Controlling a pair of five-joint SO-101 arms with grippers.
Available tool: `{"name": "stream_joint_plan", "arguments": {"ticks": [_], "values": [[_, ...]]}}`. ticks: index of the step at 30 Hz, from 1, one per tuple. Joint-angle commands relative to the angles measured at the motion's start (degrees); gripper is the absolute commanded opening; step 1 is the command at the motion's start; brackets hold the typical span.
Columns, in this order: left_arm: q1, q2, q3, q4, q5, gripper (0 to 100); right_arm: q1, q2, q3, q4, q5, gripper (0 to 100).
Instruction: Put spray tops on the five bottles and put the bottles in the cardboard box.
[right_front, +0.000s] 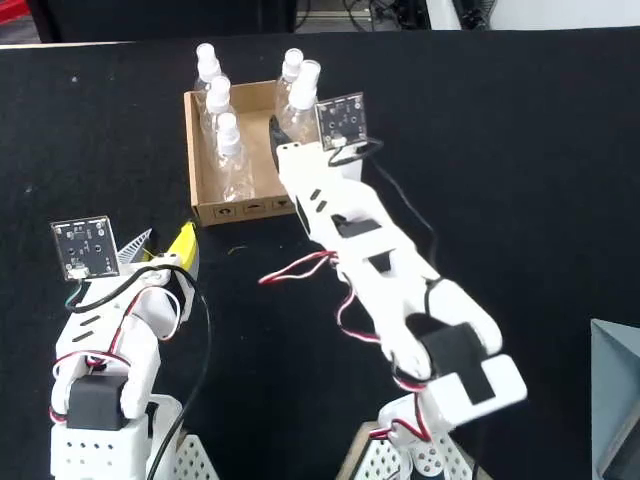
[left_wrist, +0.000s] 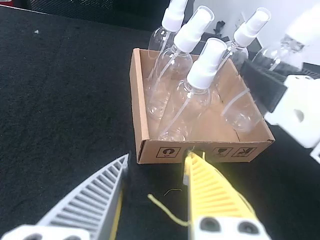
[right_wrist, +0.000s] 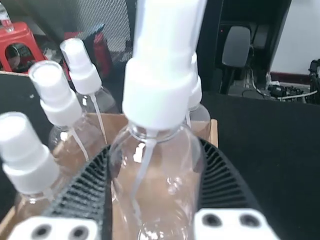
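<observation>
I see left arm (right_front: 100, 345), right arm (right_front: 350, 215) white, black motors (right_front: 98, 400) | red-white-black wires (right_front: 300, 268) | left gripper (left_wrist: 157, 160) yellow-grey, ribbed | right gripper (right_wrist: 152, 150) black, ribbed

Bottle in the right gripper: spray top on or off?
On. White spray top caps the bottle held in the right gripper; its dip tube hangs inside.

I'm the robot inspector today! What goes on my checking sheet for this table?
Surface: black cloth, flat.
Job's things: cardboard box; four bottles with spray tops standing inside; fifth bottle, capped, held at the box.
Clutter: thin yellow strand before the box.
Grippers: left gripper jaws apart, empty; right gripper shut on the fifth bottle.
Cables: red-and-white wires looping out over the cloth.
Surroundings: red stool in the room behind.
</observation>
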Motion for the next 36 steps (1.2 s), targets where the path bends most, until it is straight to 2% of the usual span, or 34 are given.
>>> {"name": "stream_joint_plan", "arguments": {"ticks": [1, 6, 9, 15, 27, 36], "values": [[-0.48, -0.79, -1.1, -0.97, 0.26, 17, 1.76, 0.57, -4.97, -2.2, 0.18, 11.3], [-0.48, -0.79, -1.1, -1.14, 0.18, 17, 1.76, 2.51, -5.67, -2.29, 0.35, 11.3], [-0.48, -0.79, -1.1, -1.14, 0.18, 17, 1.67, 3.03, -5.67, -2.46, 2.9, 11.3], [-0.48, -0.79, -1.01, -1.32, 0.09, 17, 1.58, 6.46, -4.0, -10.9, 3.25, 11.3], [-0.48, -0.79, -0.92, -1.32, 0.09, 17, 1.41, 14.73, -4.53, -19.6, 2.9, 11.3], [-0.48, -0.79, -0.84, -1.32, 0.09, 17, 1.67, 19.56, -6.99, -19.78, 3.25, 11.3]]}}
